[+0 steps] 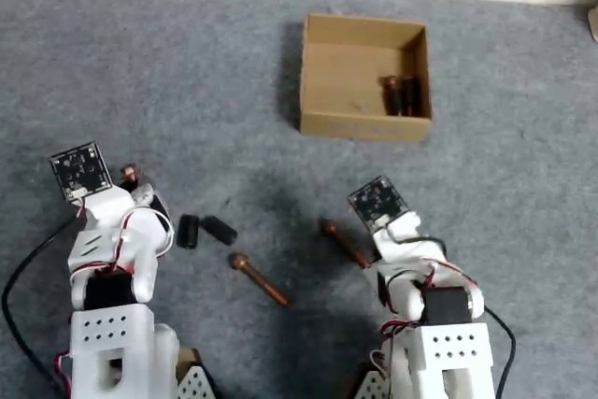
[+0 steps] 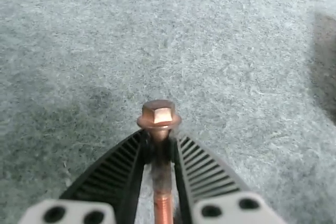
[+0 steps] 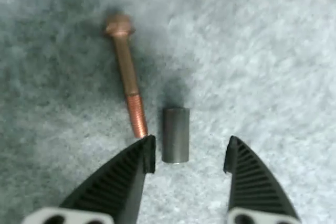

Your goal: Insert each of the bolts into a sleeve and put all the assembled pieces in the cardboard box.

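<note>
The left arm (image 1: pixel 112 249) sat folded at the near left of the grey mat (image 1: pixel 187 91), its wrist pitched down. The left gripper (image 2: pixel 159 142) was pinched narrow on a copper bolt (image 2: pixel 159 115). It gripped the shank just under the hex head, which stuck out past the fingertips above the mat. The threaded end ran back between the jaws.

The right arm (image 1: pixel 416 259) crouched at the near right, its wrist also tipped toward the mat. The right gripper (image 3: pixel 190 149) stood wide and held nothing, low over a sleeve (image 3: pixel 175 135). The sleeve lay on the mat with its near end between the fingertips, ungripped. A second bolt (image 3: pixel 126 72) lay just beside it, threaded tip near one fingertip and head pointing away.

A third bolt (image 1: pixel 260 279) lay loose on the mat between the arms. Two spare sleeves (image 1: pixel 190 231) lay side by side near the left arm. The box (image 1: pixel 364 125) stood open well beyond both arms, with two dark pieces (image 1: pixel 402 95) against its right wall.
</note>
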